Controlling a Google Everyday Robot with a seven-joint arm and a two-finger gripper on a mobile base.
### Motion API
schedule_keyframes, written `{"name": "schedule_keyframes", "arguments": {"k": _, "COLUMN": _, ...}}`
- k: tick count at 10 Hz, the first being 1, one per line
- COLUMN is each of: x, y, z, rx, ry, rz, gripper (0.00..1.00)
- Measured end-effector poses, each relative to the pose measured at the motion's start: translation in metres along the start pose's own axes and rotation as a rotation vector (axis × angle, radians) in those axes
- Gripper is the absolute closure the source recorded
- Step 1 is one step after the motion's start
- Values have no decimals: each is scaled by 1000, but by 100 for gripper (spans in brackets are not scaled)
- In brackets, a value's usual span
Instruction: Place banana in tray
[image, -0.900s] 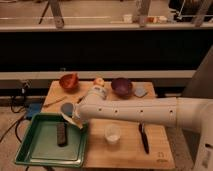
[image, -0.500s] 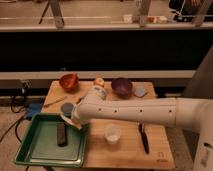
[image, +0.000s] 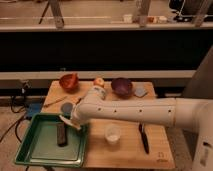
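Observation:
The green tray (image: 35, 150) lies at the front left, hanging partly over the wooden table's left edge. My gripper (image: 71, 121) is at the end of the white arm, over the tray's back right corner. A small pale cream finger (image: 68, 122) sticks out from it to the left, well above the tray floor. The arm's wrist hides most of the gripper. A dark brown oblong bar (image: 61, 134) lies inside the tray, just below and left of the finger.
On the wooden table (image: 127, 150) stand an orange bowl (image: 69, 81), an apple (image: 99, 82), a purple bowl (image: 122, 86), a grey-blue sponge (image: 140, 90), a grey round lid (image: 66, 107), a white cup (image: 112, 133) and a black tool (image: 143, 138).
The arm's end has hardly moved and is still over the tray's back right corner.

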Motion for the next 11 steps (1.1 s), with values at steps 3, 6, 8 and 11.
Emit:
{"name": "schedule_keyframes", "arguments": {"k": 3, "x": -2, "y": -1, "z": 0, "rx": 6, "ry": -10, "rz": -8, "gripper": 71}}
{"name": "schedule_keyframes", "arguments": {"k": 6, "x": -4, "y": -3, "z": 2, "rx": 13, "ry": -20, "rz": -16, "gripper": 71}}
{"name": "schedule_keyframes", "arguments": {"k": 8, "x": -5, "y": -4, "z": 3, "rx": 18, "ry": -28, "rz": -20, "gripper": 67}}
{"name": "schedule_keyframes", "arguments": {"k": 11, "x": -5, "y": -5, "z": 3, "rx": 23, "ry": -37, "rz": -26, "gripper": 46}}
